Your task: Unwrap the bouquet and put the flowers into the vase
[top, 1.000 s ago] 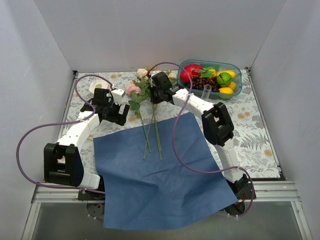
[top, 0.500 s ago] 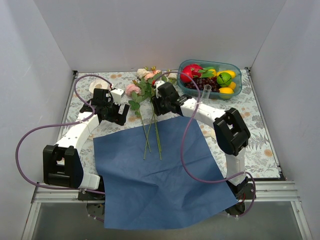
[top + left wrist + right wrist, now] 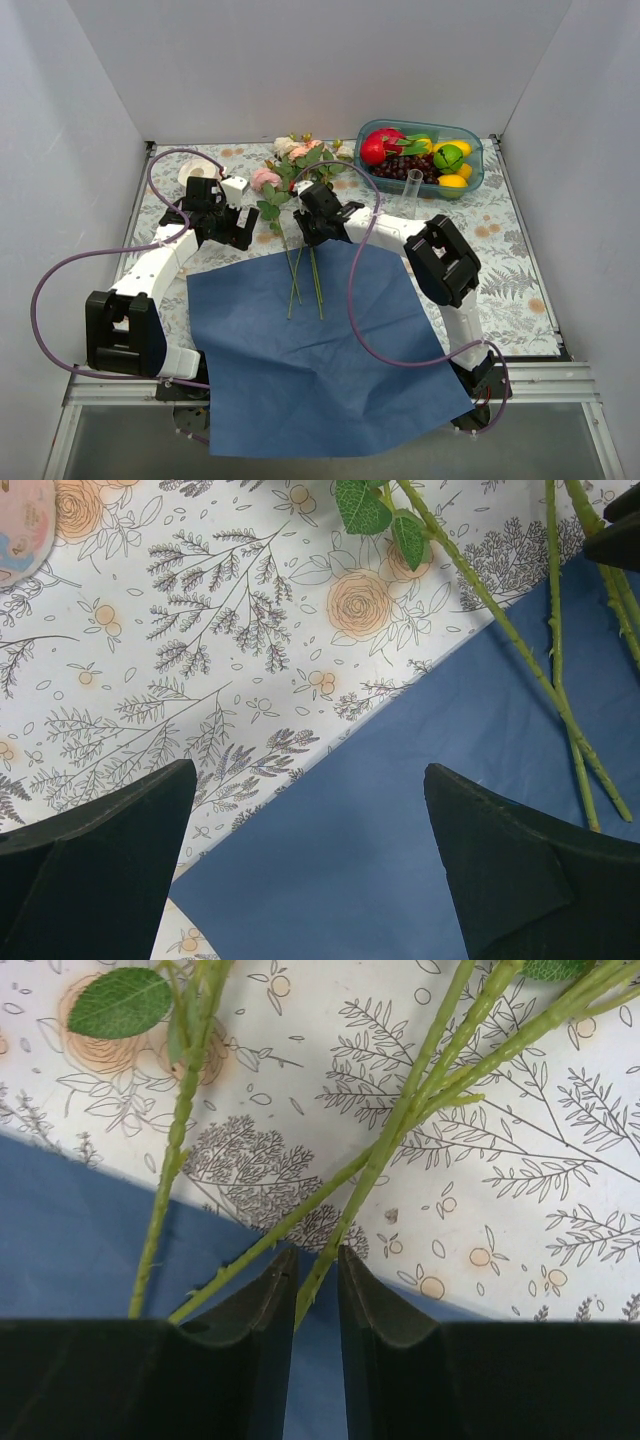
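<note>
Though flat, flowers (image 3: pixel 265 179): stems near, blooms far.

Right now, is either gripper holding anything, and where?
The left gripper is open, empty. The right gripper brackets one flower stem low down, by the blue paper edge; clamped or not, cannot tell.

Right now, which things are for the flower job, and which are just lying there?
For the job: pink and cream roses on green stems; narrow clear glass vase; flat blue wrapping paper.
Just lying about: teal tray of colourful fruit.
</note>
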Tool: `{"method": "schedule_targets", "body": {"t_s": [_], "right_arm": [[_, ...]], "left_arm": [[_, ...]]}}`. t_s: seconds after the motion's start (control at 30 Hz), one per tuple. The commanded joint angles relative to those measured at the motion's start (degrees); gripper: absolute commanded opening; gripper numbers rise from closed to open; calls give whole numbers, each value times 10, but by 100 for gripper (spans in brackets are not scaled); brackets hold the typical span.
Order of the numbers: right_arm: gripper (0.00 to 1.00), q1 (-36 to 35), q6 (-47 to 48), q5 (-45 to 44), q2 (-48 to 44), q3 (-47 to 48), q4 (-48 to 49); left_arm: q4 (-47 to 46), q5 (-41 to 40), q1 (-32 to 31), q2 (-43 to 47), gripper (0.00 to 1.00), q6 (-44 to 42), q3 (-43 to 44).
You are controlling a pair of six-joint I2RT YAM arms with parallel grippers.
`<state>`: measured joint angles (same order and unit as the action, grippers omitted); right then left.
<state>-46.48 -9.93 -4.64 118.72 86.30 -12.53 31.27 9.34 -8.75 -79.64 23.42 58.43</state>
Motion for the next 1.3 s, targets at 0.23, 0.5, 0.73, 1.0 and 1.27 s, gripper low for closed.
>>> {"method": "schedule_targets", "body": {"t_s": [0.23, 0.5, 0.73, 1.0, 1.27], "right_arm": [[11, 2, 16, -10, 40, 55, 7], [1, 2, 13, -19, -21, 29, 11], [1, 2, 16, -22, -78, 17, 11], [1, 2, 3, -12, -156, -25, 37], [1, 2, -18, -26, -260, -93, 93]], "left_arm": [[-9, -11, -2, 33, 98, -6, -12], [-15, -10, -2, 33, 98, -5, -20], [-16, -5, -2, 30, 98, 0, -18], [-15, 11, -2, 19, 98, 8, 2], [1, 57, -6, -22, 98, 57, 77]]}}
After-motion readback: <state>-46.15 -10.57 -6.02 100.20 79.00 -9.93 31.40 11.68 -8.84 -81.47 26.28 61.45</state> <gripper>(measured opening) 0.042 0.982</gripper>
